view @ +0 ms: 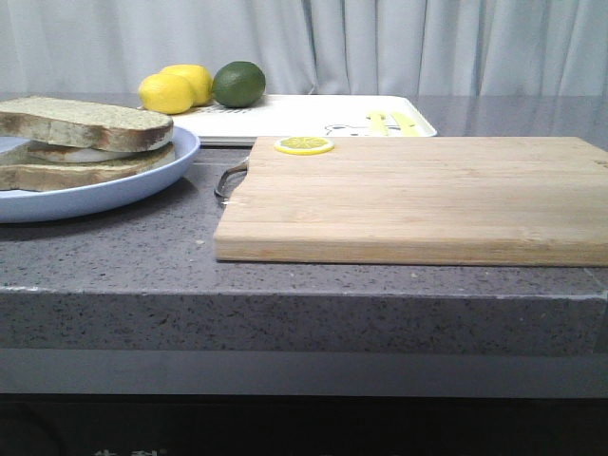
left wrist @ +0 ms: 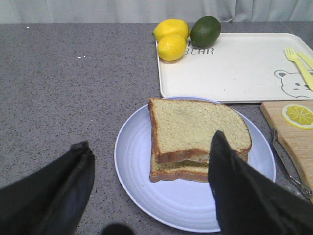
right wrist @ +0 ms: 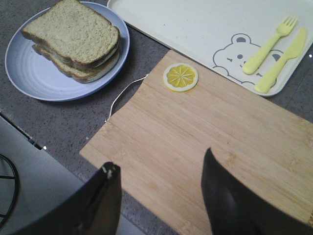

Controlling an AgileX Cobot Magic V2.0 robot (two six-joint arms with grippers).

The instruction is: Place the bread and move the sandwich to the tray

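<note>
The sandwich (view: pixel 85 142) (left wrist: pixel 195 132) (right wrist: pixel 73 36) lies on a round light-blue plate (view: pixel 142 185) (left wrist: pixel 146 186) (right wrist: pixel 29 73) at the table's left. The bread (view: pixel 90 122) (left wrist: pixel 193 120) is its top slice, with a strip of white egg (right wrist: pixel 110 58) showing under it. The white tray (view: pixel 304 119) (left wrist: pixel 234 68) (right wrist: pixel 186 24) sits behind the plate, toward the back. My left gripper (left wrist: pixel 149 139) hangs open above the plate's near side, its fingers apart from the sandwich. My right gripper (right wrist: pixel 160 159) is open and empty over the wooden board's near edge. Neither gripper shows in the front view.
A wooden cutting board (view: pixel 408 199) (right wrist: pixel 195 132) with a metal handle (view: pixel 228 180) fills the table's right. A lemon slice (view: pixel 304 145) (right wrist: pixel 180 77) lies on its far corner. Two lemons (view: pixel 171 90) and a lime (view: pixel 237 84) sit by the tray's left end. A yellow fork and knife (right wrist: pixel 269 49) lie on the tray.
</note>
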